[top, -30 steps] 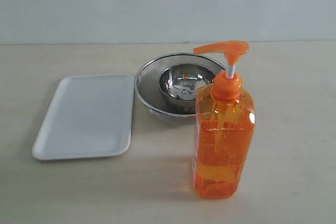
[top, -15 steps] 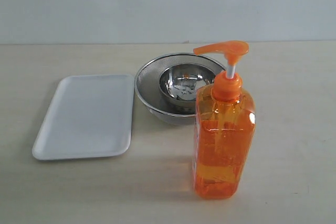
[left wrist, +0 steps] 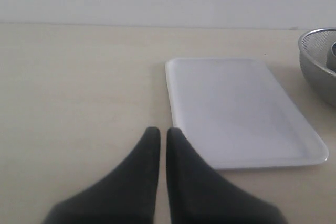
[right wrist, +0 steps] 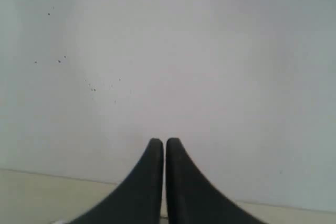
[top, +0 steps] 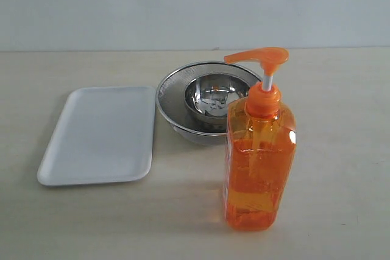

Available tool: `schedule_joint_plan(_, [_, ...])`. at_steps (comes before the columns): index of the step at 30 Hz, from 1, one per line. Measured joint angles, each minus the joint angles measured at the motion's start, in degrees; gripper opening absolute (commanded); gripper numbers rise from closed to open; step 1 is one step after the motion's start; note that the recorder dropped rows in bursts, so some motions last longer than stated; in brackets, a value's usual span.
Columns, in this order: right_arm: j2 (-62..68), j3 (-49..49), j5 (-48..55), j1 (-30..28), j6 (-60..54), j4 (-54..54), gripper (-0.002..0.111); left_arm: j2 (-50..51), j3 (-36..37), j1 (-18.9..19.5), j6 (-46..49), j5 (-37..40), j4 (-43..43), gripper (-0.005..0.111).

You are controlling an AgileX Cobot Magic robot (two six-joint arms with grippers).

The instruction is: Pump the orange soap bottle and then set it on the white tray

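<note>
The orange soap bottle (top: 259,162) stands upright on the table at front right of centre, its orange pump head (top: 259,56) raised on a white stem, spout pointing left. The white tray (top: 100,135) lies flat and empty to its left; it shows too in the left wrist view as the white tray (left wrist: 236,111). My left gripper (left wrist: 163,131) is shut and empty, hovering by the tray's near corner. My right gripper (right wrist: 165,142) is shut and empty, facing the white wall. Neither gripper appears in the exterior view.
Two nested steel bowls (top: 210,98) sit right behind the bottle, between it and the tray's far corner; the mesh bowl's rim (left wrist: 320,56) shows in the left wrist view. A white wall (top: 195,4) closes the back of the beige table (top: 341,150).
</note>
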Motion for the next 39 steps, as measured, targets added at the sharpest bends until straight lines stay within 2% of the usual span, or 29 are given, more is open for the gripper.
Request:
schedule_joint_plan(5, [0.0,-4.5,5.8,0.0,21.9,-16.0,0.000,0.0,0.0,0.0,0.0,0.0,0.0,0.005])
schedule_joint_plan(8, [0.0,-7.9,9.4,0.0,28.8,-21.7,0.000,0.0,0.0,0.0,0.0,0.0,0.0,0.005])
schedule_joint_plan(12, [1.8,-9.5,12.3,0.0,31.0,-22.9,0.000,0.0,0.0,0.0,0.0,0.0,0.0,0.005])
schedule_joint_plan(19, [9.5,-11.0,14.6,0.0,23.8,-15.9,0.000,0.0,0.0,0.0,0.0,0.0,0.0,0.005])
schedule_joint_plan(21, [10.8,-11.2,13.5,0.0,24.5,-19.0,0.000,0.0,0.0,0.0,0.0,0.0,0.0,0.005])
schedule_joint_plan(24, [11.4,-11.2,10.4,0.8,32.2,-30.5,0.000,0.0,0.0,0.0,0.0,0.0,0.0,0.005])
schedule_joint_plan(28, [11.5,-11.2,6.6,5.7,39.3,-39.2,0.000,0.0,0.0,0.0,0.0,0.0,0.0,0.005])
schedule_joint_plan(33, [14.2,-10.4,-2.1,17.3,46.4,-46.9,0.000,0.0,0.0,0.0,0.0,0.0,0.0,0.005])
schedule_joint_plan(35, [16.1,-9.1,-5.7,21.7,50.2,-50.1,0.000,0.0,0.0,0.0,0.0,0.0,0.0,0.005])
schedule_joint_plan(39, [17.9,-4.1,-14.2,26.8,53.0,-52.6,0.000,0.0,0.0,0.0,0.0,0.0,0.0,0.005])
